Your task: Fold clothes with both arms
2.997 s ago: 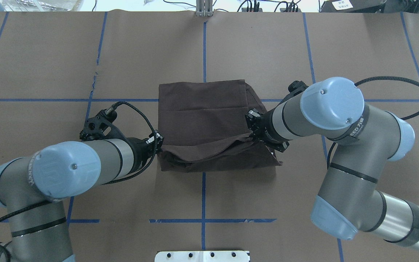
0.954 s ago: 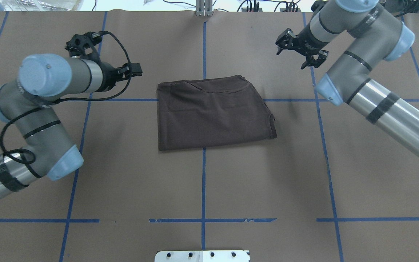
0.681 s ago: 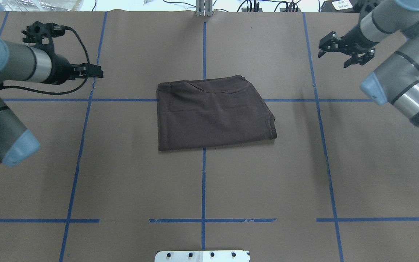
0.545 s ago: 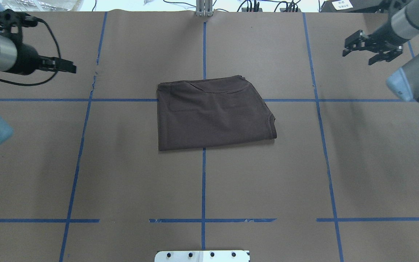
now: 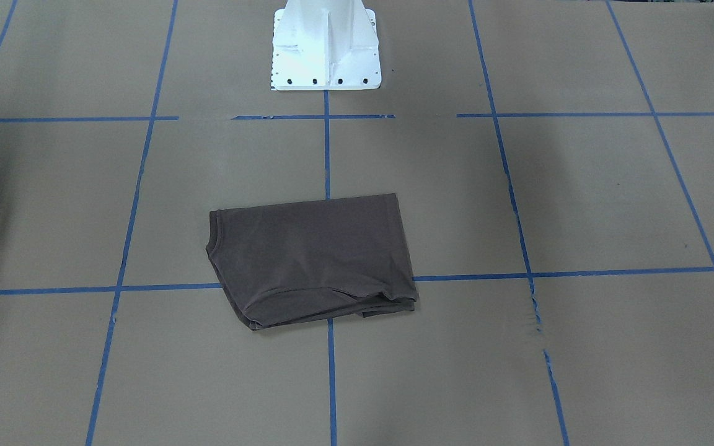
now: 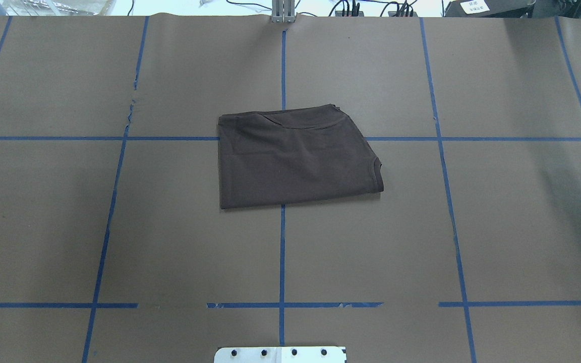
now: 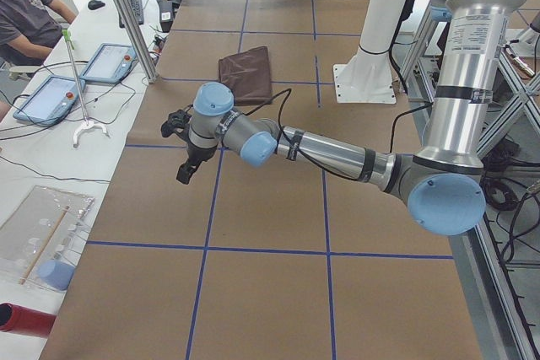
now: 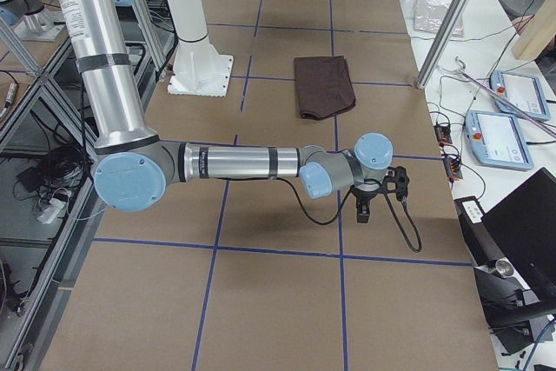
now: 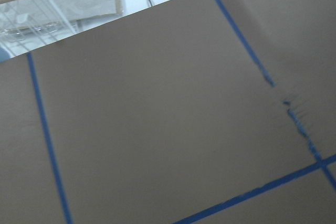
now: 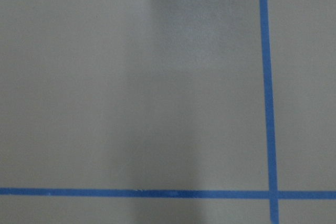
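Mid-table, T-shirt lies lengthwise left–right; left gripper, right gripper: jaws open.

The T-shirt is soft, matt, dark brown knit cloth, lightly creased, with stitched hems along its edges. The bench is covered in matt brown paper, smooth but for faint wrinkles. It is marked with blue tape whose edges are frayed in places. The base plate is smooth white-painted metal with a slight sheen. The left arm and right arm have silver metal tubes with a satin shine, matt grey joints and smooth light blue caps that look like plastic. The left hand and right hand are matt black, each with a black braided cable.
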`<state>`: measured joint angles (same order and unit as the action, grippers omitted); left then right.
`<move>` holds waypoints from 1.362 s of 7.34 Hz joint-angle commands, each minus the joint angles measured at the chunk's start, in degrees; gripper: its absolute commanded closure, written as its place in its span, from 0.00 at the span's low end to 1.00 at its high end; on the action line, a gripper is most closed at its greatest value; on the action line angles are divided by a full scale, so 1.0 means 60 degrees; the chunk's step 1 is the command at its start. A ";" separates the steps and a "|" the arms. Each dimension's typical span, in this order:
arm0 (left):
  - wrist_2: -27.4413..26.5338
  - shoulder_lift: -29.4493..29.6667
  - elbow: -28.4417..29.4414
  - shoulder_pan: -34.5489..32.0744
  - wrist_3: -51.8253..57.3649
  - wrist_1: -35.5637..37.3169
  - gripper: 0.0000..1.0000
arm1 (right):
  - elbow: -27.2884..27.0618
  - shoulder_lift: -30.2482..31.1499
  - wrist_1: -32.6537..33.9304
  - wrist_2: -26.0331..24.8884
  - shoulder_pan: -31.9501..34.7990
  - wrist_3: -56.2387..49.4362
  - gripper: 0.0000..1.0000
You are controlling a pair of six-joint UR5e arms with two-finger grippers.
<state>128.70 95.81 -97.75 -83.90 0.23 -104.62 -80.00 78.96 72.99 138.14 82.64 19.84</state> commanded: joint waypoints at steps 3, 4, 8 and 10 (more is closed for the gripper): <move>0.0578 -0.1169 -0.0116 -0.0621 0.0783 0.2510 0.00 | -0.1638 0.1020 0.2274 -0.0040 0.0215 -0.2494 0.00; 0.0697 -0.1506 -0.0158 -0.0607 0.0811 0.2234 0.00 | -0.1682 0.1122 0.2742 -0.0026 0.0505 -0.3053 0.00; 0.1284 -0.1539 0.0031 -0.0607 0.0782 0.1910 0.00 | -0.1944 0.1138 0.2761 -0.0844 0.0247 -0.3088 0.00; 0.1182 -0.1452 -0.0012 -0.0592 0.0826 0.1938 0.00 | -0.2004 0.1182 0.2747 -0.1095 0.0201 -0.3015 0.00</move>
<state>136.08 86.77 -97.64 -87.48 5.08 -93.04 -91.73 85.96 89.52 132.23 84.10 1.40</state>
